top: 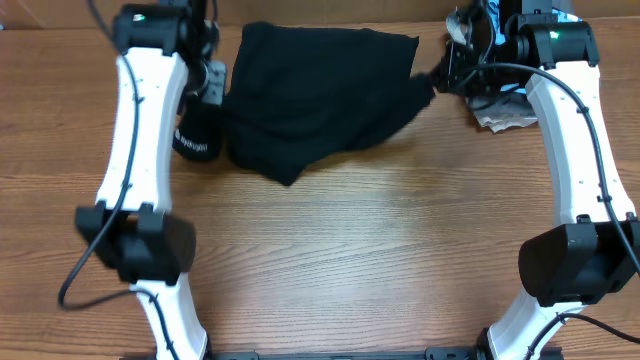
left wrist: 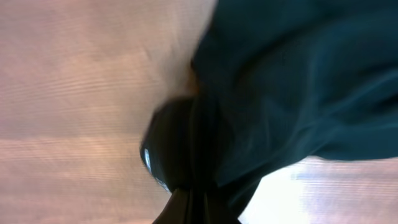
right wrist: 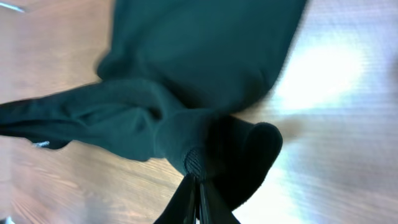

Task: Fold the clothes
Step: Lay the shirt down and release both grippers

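Note:
A black garment (top: pixel 310 95) lies bunched at the back middle of the wooden table (top: pixel 350 260). My left gripper (top: pixel 212 85) is at its left edge, shut on a pinched fold of the cloth (left wrist: pixel 205 186). My right gripper (top: pixel 440 75) is at its right corner, shut on a ribbed hem or cuff of the garment (right wrist: pixel 199 162). The cloth (left wrist: pixel 298 87) stretches between both grippers, partly lifted, and hangs to a point near the table's middle. The dark fabric (right wrist: pixel 199 74) fills much of the right wrist view. The fingertips are hidden in the fabric in both wrist views.
A black cuff or band with white lettering (top: pixel 195 140) hangs beside the left arm. A crumpled whitish item (top: pixel 505 110) lies behind the right arm at the back right. The arm bases (top: pixel 140 245) (top: pixel 575 260) stand at the front left and front right.

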Robot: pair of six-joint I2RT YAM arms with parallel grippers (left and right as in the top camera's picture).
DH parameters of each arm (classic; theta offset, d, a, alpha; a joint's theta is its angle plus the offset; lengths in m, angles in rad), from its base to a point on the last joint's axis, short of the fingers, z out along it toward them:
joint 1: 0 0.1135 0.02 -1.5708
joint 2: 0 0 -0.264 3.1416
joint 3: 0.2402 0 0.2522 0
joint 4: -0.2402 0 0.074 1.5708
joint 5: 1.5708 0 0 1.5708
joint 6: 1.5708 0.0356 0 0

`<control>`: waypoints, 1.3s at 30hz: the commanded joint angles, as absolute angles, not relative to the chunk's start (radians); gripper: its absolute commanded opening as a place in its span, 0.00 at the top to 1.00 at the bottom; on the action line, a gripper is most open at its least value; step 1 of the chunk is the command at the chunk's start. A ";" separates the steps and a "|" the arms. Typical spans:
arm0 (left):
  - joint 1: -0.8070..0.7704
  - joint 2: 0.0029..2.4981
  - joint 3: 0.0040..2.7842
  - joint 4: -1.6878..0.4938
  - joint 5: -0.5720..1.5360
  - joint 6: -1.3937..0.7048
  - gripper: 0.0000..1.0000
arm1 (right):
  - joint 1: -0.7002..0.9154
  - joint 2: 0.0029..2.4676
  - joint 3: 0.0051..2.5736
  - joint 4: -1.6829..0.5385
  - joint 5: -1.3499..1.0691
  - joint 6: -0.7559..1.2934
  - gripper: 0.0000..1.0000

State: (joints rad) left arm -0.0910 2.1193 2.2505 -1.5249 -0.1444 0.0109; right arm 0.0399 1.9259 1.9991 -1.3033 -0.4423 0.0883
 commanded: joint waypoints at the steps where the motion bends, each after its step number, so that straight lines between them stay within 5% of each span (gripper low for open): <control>1: -0.084 2.204 2.260 -1.578 -0.133 0.009 0.96 | 0.036 1.896 2.005 -1.382 -0.341 0.069 0.96; 17: -0.084 2.343 2.178 -1.690 -0.133 -0.031 0.96 | 0.036 1.896 1.619 -1.344 -0.341 0.044 0.96; 27: -0.064 2.343 2.142 -1.420 -0.168 -0.055 0.95 | 0.036 1.896 1.610 -1.026 -0.340 0.048 0.96; 28: -0.059 2.343 2.142 -1.387 -0.167 -0.060 0.83 | 0.036 1.896 1.610 -0.999 -0.340 0.049 0.87; 30: -0.057 2.343 2.142 -1.346 -0.164 -0.060 0.32 | 0.036 1.896 1.610 -0.968 -0.341 0.049 0.51; 31: -0.057 2.343 2.142 -1.330 -0.164 -0.060 0.07 | 0.036 1.896 1.610 -0.962 -0.341 0.051 0.43; 32: -0.057 2.343 2.142 -1.321 -0.164 -0.060 0.00 | 0.036 1.895 1.612 -0.963 -0.347 0.053 0.38; 39: -0.057 2.327 2.247 -1.408 -0.144 -0.102 0.00 | 0.088 1.878 1.611 -1.019 -0.500 0.017 0.35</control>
